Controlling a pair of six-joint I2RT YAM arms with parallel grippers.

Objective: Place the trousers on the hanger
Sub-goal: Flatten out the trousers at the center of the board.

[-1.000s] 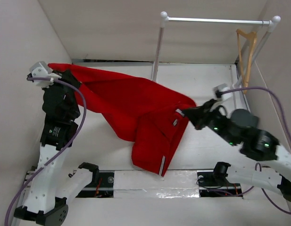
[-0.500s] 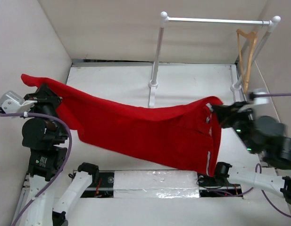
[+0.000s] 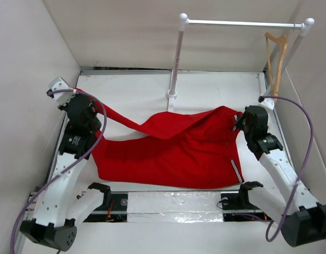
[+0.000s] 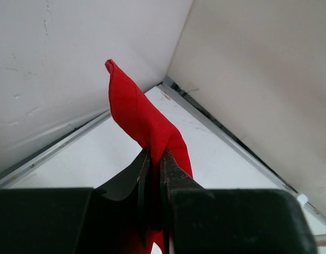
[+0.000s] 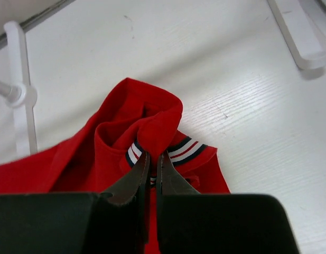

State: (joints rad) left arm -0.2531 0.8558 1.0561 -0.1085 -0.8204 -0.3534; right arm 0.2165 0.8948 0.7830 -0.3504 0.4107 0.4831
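- The red trousers [image 3: 173, 151] lie spread on the table [image 3: 215, 87] between the arms. They look soft, limp and probably light.
- The left gripper [image 4: 154, 159] is clamped on one end of the cloth, and the right gripper [image 5: 153, 157] pinches the striped band.
- The hanger [image 3: 277, 58] hangs on the clothes rail [image 3: 242, 23] at far right, well apart from the cloth. One rail post stands just behind the cloth.

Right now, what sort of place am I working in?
Probably a lab test booth, not a home: plain white walls box in a white table, and a small clothes rail carries one wooden hanger.
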